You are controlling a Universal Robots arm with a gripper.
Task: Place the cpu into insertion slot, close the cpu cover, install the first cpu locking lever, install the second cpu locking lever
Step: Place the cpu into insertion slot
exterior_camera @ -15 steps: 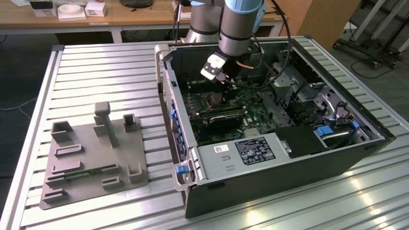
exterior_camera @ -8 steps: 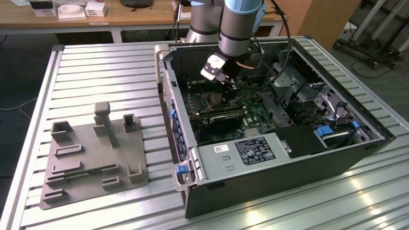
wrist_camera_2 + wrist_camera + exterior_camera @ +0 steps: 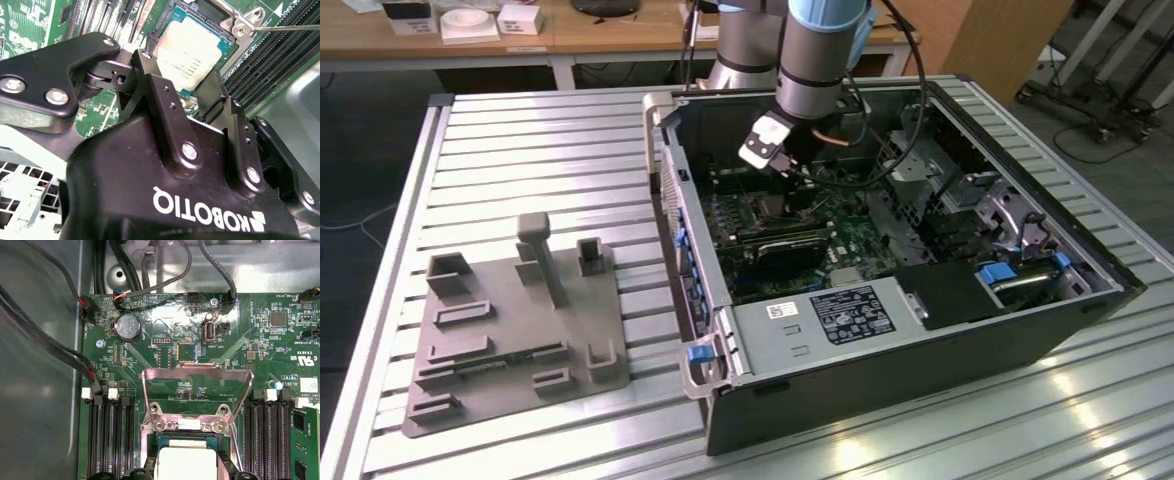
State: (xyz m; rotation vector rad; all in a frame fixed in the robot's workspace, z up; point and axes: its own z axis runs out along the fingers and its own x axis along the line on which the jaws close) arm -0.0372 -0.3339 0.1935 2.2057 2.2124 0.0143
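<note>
The cpu (image 3: 187, 462) (image 3: 192, 50), a pale silver square chip, lies flat in the insertion slot (image 3: 226, 50) on the green motherboard. The cpu cover (image 3: 197, 371), a silvery frame with a cut-out centre, stands raised on its hinge beyond the slot. My gripper (image 3: 190, 475) (image 3: 177, 67) hangs just above the chip, part open, with a black finger on each side and each finger touching the chip. A thin metal lever rod (image 3: 290, 27) runs off from one socket corner. In the exterior view my gripper (image 3: 783, 168) reaches down into the open computer case.
Long black memory slots (image 3: 107, 440) (image 3: 270, 435) flank the socket on both sides. Black cables (image 3: 50, 340) run along the case wall, near a coin battery (image 3: 129, 326). A grey box with a white label (image 3: 834, 315) fills the case's near end. A grey fixture (image 3: 507, 330) stands on the slatted table.
</note>
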